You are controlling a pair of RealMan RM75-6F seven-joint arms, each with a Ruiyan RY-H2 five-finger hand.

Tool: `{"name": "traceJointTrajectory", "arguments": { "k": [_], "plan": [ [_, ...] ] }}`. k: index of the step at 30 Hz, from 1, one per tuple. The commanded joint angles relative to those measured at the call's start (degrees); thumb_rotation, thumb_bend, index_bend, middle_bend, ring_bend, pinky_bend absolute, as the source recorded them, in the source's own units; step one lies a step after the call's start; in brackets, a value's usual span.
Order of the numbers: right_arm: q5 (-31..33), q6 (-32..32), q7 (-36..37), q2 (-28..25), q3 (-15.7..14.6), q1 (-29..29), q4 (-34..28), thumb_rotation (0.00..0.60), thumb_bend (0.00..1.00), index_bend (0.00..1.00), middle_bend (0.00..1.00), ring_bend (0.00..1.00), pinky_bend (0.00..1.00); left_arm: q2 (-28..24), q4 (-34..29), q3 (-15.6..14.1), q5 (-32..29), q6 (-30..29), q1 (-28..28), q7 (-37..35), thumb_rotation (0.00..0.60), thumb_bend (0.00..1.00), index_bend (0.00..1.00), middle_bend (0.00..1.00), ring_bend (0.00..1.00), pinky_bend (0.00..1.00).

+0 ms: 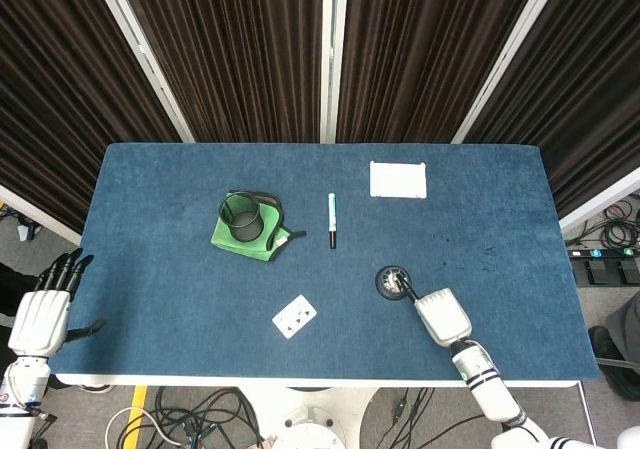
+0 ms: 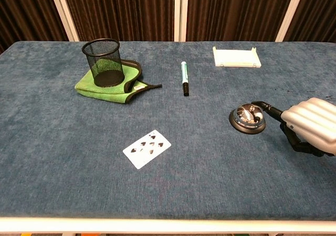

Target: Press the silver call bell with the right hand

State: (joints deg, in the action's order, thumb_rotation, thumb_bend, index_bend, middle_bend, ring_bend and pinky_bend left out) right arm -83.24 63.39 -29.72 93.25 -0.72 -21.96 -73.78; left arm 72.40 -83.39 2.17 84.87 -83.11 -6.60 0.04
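Observation:
The silver call bell [image 1: 392, 281] [image 2: 247, 119] sits on its black base, right of centre on the blue table near the front. My right hand [image 1: 442, 315] [image 2: 311, 124] lies just right of it, low over the cloth. One dark finger [image 2: 265, 109] reaches out to the top of the bell and the others are curled under the palm. It holds nothing. My left hand [image 1: 42, 314] hangs off the table's front left corner with its fingers spread, and shows only in the head view.
A black mesh cup [image 1: 243, 216] [image 2: 102, 62] stands on a green cloth [image 1: 228, 237] [image 2: 105, 91] at centre left. A green marker [image 1: 332, 219] [image 2: 184, 78] lies mid-table, a playing card [image 1: 294, 316] [image 2: 147, 148] near the front, and a white tray [image 1: 398, 180] [image 2: 236, 57] at the back right.

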Motion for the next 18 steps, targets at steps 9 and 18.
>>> {"name": "traceJointTrajectory", "arguments": {
  "k": [9,18],
  "plan": [
    [-5.18,13.92,6.26,-8.34,3.61,2.62,-7.88,0.6,1.0,0.0,0.9,0.86,0.75,-0.15,-1.0,-0.06,0.73,-0.43,-0.14,0.87,0.6,0.03,0.09,0.01,0.0,0.16],
    [-5.22,22.83,15.59,-17.21,3.99,8.67,-7.11,0.6,0.66,0.0,0.47,0.34,0.41,0.25,-2.45,-0.15,1.07,0.0,-0.64,2.82,0.6,0.03,0.09,0.01,0.0,0.16]
  ]
}}
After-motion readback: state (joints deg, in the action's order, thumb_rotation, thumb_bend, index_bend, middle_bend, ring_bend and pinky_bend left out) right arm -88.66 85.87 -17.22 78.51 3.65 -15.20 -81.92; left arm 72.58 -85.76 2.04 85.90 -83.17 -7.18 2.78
